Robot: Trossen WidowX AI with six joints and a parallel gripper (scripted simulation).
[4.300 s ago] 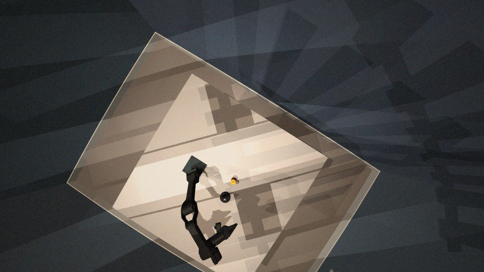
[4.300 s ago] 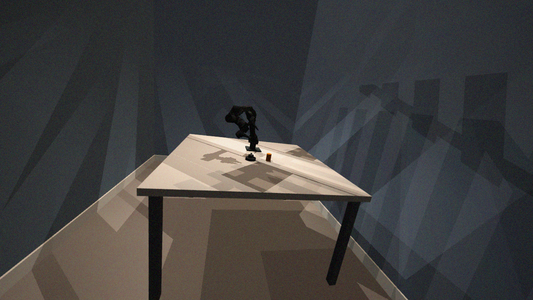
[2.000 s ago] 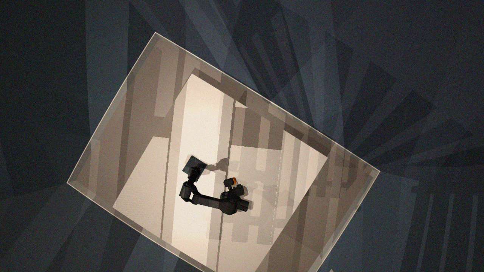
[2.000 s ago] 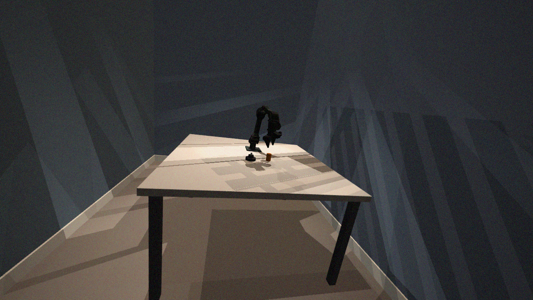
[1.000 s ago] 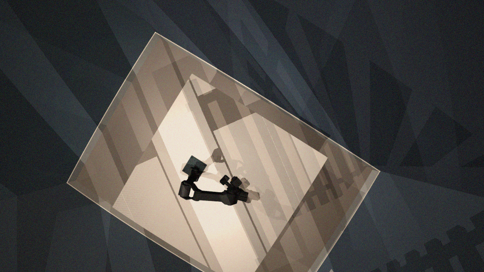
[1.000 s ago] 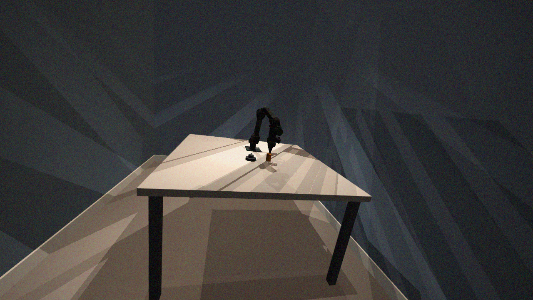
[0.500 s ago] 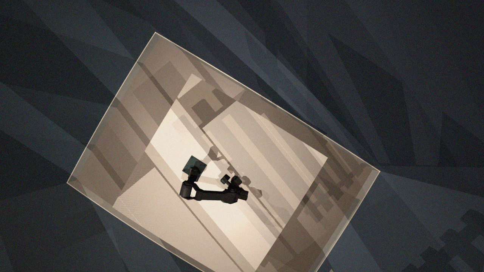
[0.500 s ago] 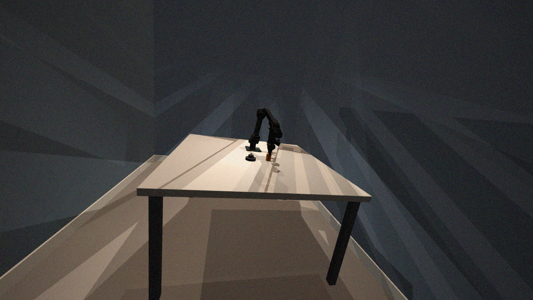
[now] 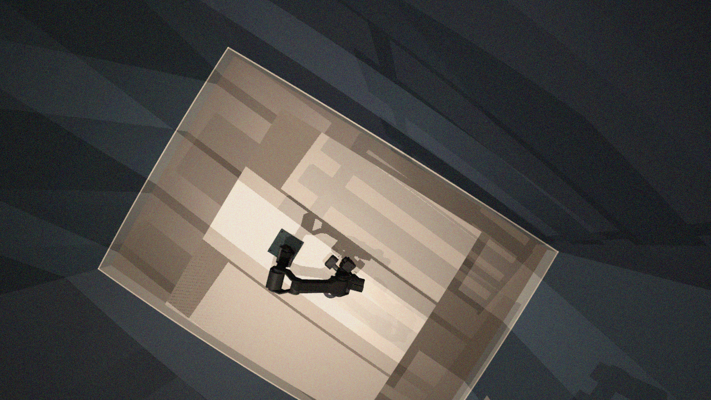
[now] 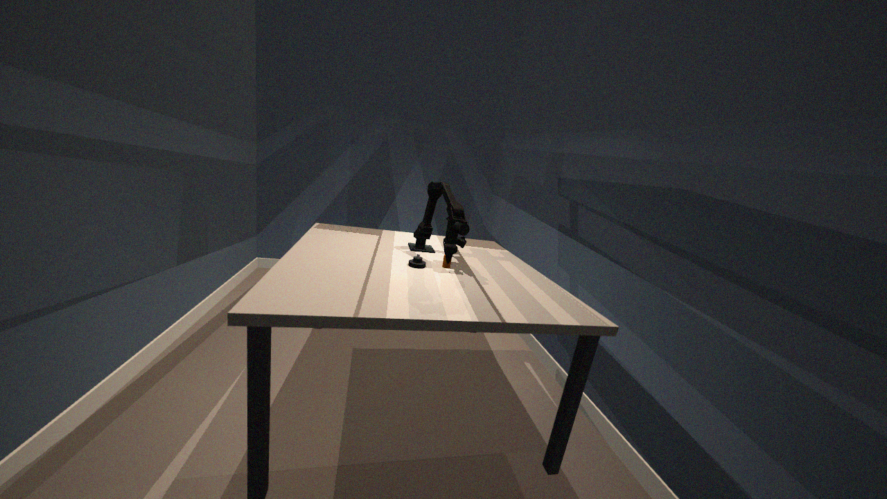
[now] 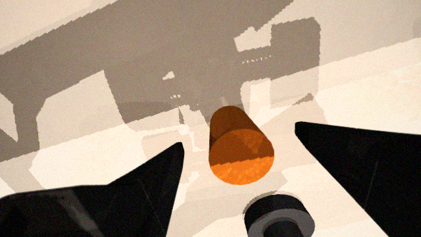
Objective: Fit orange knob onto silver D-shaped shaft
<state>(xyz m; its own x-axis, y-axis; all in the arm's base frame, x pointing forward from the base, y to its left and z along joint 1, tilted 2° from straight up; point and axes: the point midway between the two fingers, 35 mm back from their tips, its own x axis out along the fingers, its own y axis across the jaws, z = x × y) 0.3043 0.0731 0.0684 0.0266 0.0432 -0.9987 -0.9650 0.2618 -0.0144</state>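
Note:
The orange knob (image 10: 445, 264) (image 11: 241, 168) stands upright on the table, its plain round top facing my wrist camera. Its underside hole is hidden. My gripper (image 10: 448, 258) (image 11: 237, 137) is open and empty, with its fingertips low around the knob, one on either side with a gap in the wrist view. The dark round pedestal (image 10: 416, 263) (image 11: 276, 201) stands beside the knob, left of it in the exterior view and at the bottom edge of the wrist view. Its shaft is tiny in the exterior view, and its flat side cannot be made out. The arm hides the knob in the top view.
The arm's base plate (image 9: 295, 244) (image 10: 411, 247) sits on the table (image 9: 238, 298) (image 10: 322, 278), behind the pedestal in the exterior view. Strong bands of light and shadow cross the table top, and the arm's shadow falls beyond the knob in the wrist view.

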